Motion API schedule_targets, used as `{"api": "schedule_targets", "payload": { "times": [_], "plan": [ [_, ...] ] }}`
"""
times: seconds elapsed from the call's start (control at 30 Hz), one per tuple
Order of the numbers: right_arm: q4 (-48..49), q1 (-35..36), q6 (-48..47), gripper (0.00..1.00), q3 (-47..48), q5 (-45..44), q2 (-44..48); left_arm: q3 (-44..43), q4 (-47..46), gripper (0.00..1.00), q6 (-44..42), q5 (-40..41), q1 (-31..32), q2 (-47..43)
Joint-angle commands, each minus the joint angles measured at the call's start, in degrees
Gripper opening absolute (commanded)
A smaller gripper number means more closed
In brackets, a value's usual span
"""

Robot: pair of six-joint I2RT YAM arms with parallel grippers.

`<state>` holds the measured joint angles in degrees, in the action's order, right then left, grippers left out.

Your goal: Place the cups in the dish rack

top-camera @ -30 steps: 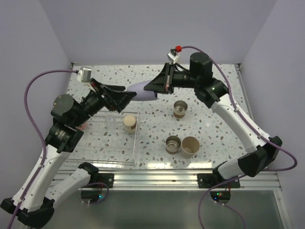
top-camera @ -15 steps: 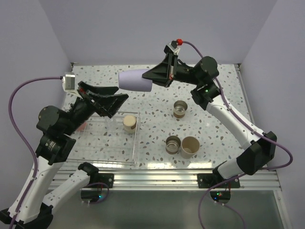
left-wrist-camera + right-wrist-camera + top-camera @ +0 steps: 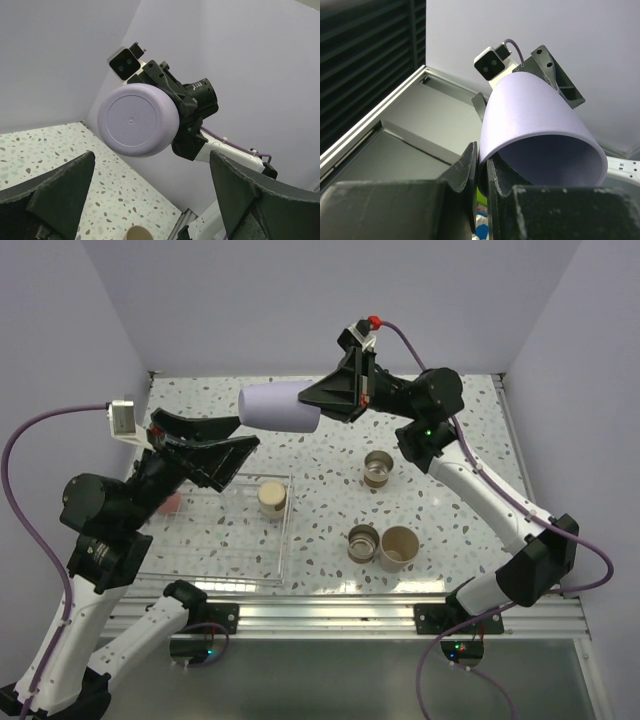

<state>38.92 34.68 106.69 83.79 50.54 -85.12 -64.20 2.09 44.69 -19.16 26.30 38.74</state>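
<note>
Lavender cup (image 3: 278, 406): lying sideways in the air, right gripper (image 3: 319, 409) pinching its rim tight. Left gripper (image 3: 240, 434): standing wide, holding nothing, just short of the cup's base. Dish rack (image 3: 225, 555): sitting below the left gripper.

The speckled table (image 3: 320, 453) holds the clear dish rack (image 3: 285, 540). Right of the rack stands a shiny cup (image 3: 379, 468). Nearer the front, also right of the rack, a second shiny cup (image 3: 363, 543) touches a tan cup (image 3: 398, 548).
</note>
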Motion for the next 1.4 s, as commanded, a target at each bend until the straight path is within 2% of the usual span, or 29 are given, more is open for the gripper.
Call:
{"api": "schedule_targets", "payload": {
  "times": [0.0,1.0,1.1,1.2,1.3,1.33,1.37],
  "plan": [
    [4.5,0.39,1.24,0.0,3.14,-0.45,0.39,-1.19,-4.72,1.0,1.81,-1.32,-0.2,0.02],
    [3.89,3.73,-0.17,0.0,0.41,1.4,1.8,-2.5,-13.07,0.98,3.83,-1.85,-0.2,5.99],
    [3.89,3.73,-0.17,0.0,0.76,1.4,1.71,-2.33,-12.55,0.92,3.57,-1.85,-0.2,6.17],
    [3.62,3.65,-0.17,0.0,1.38,1.4,1.36,-2.07,-12.46,0.81,3.65,-1.76,-0.2,6.17],
    [3.71,3.65,-0.26,0.0,1.55,1.22,1.36,-1.36,-12.9,0.58,4.0,-1.85,-0.2,6.0],
    [3.71,3.73,-0.26,0.0,1.47,1.14,1.36,-1.19,-12.9,0.41,4.09,-1.76,-0.2,5.91],
    [3.71,3.65,-0.35,0.0,1.2,1.05,1.36,-1.19,-12.72,0.34,4.09,-1.67,-0.2,5.82]
  ]
}}
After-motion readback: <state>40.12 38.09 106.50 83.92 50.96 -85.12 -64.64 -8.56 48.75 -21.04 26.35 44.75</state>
